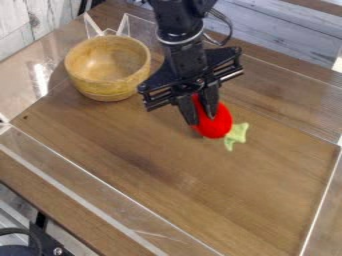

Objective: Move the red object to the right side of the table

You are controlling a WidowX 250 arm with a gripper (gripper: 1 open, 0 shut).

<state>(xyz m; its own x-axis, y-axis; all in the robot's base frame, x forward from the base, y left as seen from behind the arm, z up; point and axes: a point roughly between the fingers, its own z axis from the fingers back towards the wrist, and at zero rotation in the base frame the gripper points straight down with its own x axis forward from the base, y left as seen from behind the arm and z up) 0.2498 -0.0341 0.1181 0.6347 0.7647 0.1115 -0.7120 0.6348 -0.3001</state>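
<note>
Item one: the brown wood-grain worktop (160, 190), edged with low clear acrylic walls. It carries everything listed here.

Item two: a round light-wood bowl (107, 66), standing upright on the worktop toward its far left corner. I take this bowl as my landmark.

Item three: my claw (205, 108), black, at the end of my black arm, pointing steeply down at the worktop. It hangs to the right of the bowl and a little nearer the camera, clear of the bowl's rim. Its fingers are clenched on item four; one dark finger (215, 103) shows plainly against the red.

Item four: the small round bright red soft toy fruit (214, 122), with a light green leafy end (238, 135). It sits between my fingers, grasped at its upper part, with the red body showing below them. It is to the right of the bowl and somewhat nearer the camera, well apart from the bowl. The leafy end sticks out on the side away from the bowl, toward the right edge of the worktop. Whether the fruit touches the worktop or hangs just above it I cannot tell from this view.
</note>
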